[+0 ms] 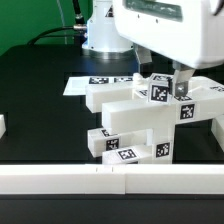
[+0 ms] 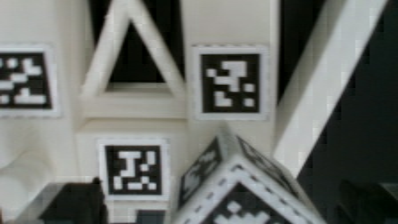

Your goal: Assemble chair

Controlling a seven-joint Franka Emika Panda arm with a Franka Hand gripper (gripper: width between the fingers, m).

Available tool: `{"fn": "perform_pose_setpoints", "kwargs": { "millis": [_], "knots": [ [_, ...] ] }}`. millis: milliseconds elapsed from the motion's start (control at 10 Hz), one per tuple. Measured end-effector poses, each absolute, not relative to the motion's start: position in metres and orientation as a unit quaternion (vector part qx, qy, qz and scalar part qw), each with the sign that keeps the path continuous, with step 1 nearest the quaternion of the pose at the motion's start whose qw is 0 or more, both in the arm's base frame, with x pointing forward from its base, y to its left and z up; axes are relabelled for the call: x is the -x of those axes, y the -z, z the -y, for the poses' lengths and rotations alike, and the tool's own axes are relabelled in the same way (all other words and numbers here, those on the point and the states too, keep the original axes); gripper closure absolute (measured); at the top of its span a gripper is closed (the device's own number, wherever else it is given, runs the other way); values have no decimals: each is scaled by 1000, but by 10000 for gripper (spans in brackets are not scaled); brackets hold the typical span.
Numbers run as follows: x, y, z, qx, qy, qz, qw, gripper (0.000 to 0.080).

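The chair (image 1: 135,120) stands as a cluster of joined white blocky parts with black-and-white tags in the middle of the black table. My gripper (image 1: 178,90) hangs over its upper right end, beside a small tagged block (image 1: 160,93). In the wrist view the cross-braced plate (image 2: 111,50) fills the frame, with tags (image 2: 231,80) on its face. A tilted tagged block (image 2: 249,190) sits close under the camera. The dark fingers (image 2: 63,200) show at the frame's edges, far apart, and the gripper (image 2: 210,208) is open, holding nothing.
The marker board (image 1: 100,83) lies flat behind the chair. A white rail (image 1: 100,178) runs along the table's front edge. Another white part (image 1: 2,125) shows at the exterior view's left edge. The robot's base (image 1: 100,35) stands at the back.
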State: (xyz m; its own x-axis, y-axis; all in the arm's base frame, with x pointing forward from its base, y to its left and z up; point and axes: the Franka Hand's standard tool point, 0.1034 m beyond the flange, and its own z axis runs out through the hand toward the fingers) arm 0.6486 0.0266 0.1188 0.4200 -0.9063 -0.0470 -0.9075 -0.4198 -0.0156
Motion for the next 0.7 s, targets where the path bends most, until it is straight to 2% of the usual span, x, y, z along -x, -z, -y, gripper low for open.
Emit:
{"fn": "perform_pose_setpoints", "kwargs": {
  "millis": [700],
  "knots": [
    [-651, -115, -28, 959, -9, -283, 10, 150]
  ]
}}
